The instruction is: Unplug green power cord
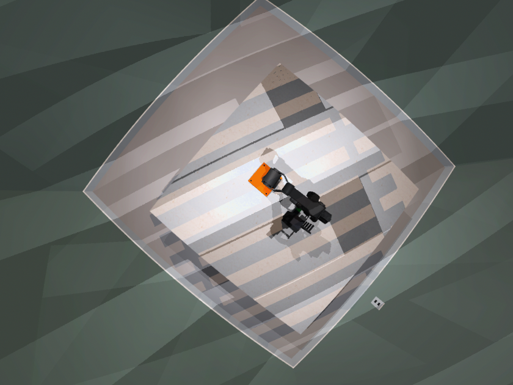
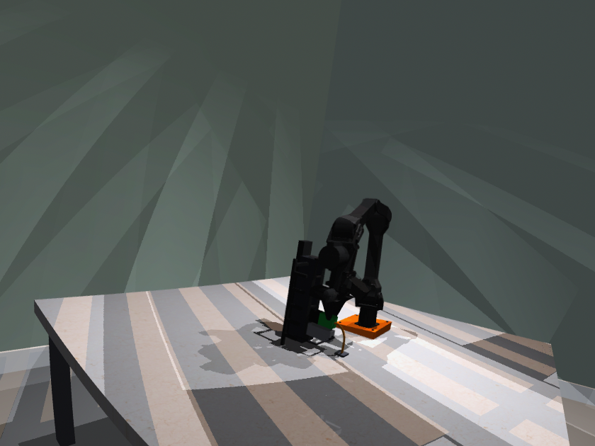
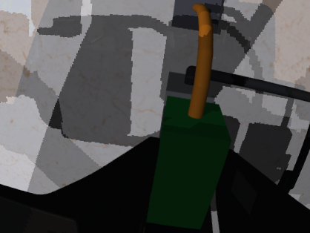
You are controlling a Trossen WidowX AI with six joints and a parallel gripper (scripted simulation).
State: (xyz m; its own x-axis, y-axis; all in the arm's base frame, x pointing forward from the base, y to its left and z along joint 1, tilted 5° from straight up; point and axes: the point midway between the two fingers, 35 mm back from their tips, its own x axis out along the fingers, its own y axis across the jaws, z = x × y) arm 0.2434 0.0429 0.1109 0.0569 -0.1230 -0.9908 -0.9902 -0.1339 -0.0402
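A: Gripper (image 1: 298, 209) (image 2: 329, 316) (image 3: 188, 153)? State, quick.
B: Clamped on the green plug (image 1: 297, 209) (image 2: 327, 321) (image 3: 189, 178); plug sits by the tall dark body (image 2: 300, 297), presumably the strip; can't tell if seated.
A: Doing it well?
B: Firm grip, pull straight along the plug's axis, no twist; free it fully, then open wide.
A: Views?
B: Wrist shows orange cord (image 2: 343, 338) (image 3: 205, 52) entering plug's end; top hides that; exterior shows the dark body upright.
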